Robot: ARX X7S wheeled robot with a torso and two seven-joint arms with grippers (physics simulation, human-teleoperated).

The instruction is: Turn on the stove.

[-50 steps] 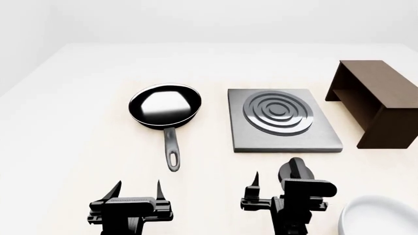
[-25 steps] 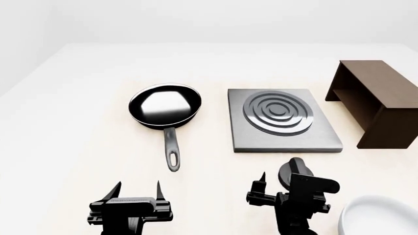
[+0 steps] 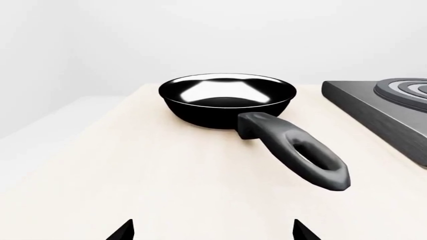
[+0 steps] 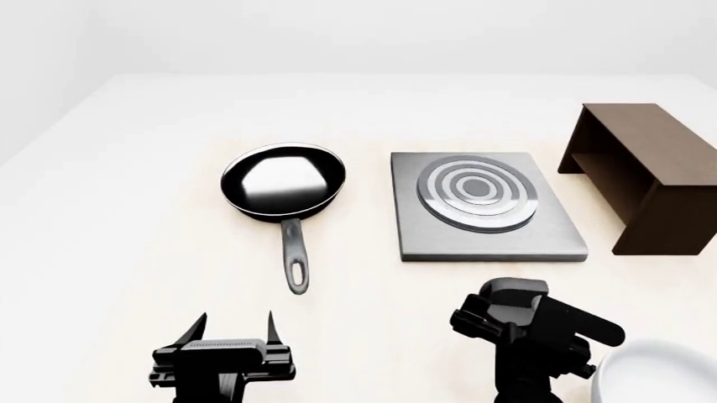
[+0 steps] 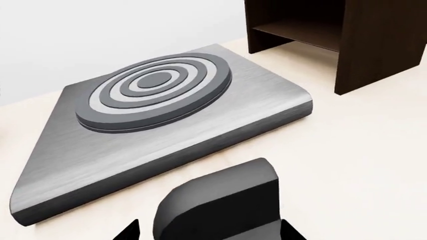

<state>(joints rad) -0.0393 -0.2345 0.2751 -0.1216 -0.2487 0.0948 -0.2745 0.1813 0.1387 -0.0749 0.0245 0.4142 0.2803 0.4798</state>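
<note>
Since the earlier head views, the right gripper point(image 4: 510, 312) has rolled about its wrist over the knob point(image 5: 223, 202), and the stove's point(image 4: 566, 239) ring coils point(image 4: 476, 191) now show pale bands where they were uniformly dark; the left gripper point(image 4: 235, 323) has not shifted.

Right gripper: its body covers the knob in the head view. In the right wrist view the knob's raised grip bar fills the space between the two dark fingertips point(image 5: 125, 231), whose tips alone show at the frame edge. Contact between pads and bar is not visible, so whether this gripper is clenched on the knob cannot be told.

Governing relation: the knob lies directly under and between the right fingers, on the table point(image 4: 134, 168) just short of the stove's near edge. The stove itself lies straight ahead of this gripper, apart from the knob. The bar's long axis runs roughly along the stove's near edge. Any further turn is therefore a rotation about the vertical axis through the knob, not a reach.

Left gripper: released, its fingers spread and holding nothing, over bare table. The frying pan point(image 3: 227, 100) lies ahead of it, handle point(image 3: 297, 150) pointing back toward it; the stove is off to its right, so the right arm is plainly the nearer one.

Judgement: the brightened coils suggest the stove has switched on and the task is at or near completion.

A dark wooden box point(image 4: 650, 168) stands beyond the stove's far-right side.
</note>
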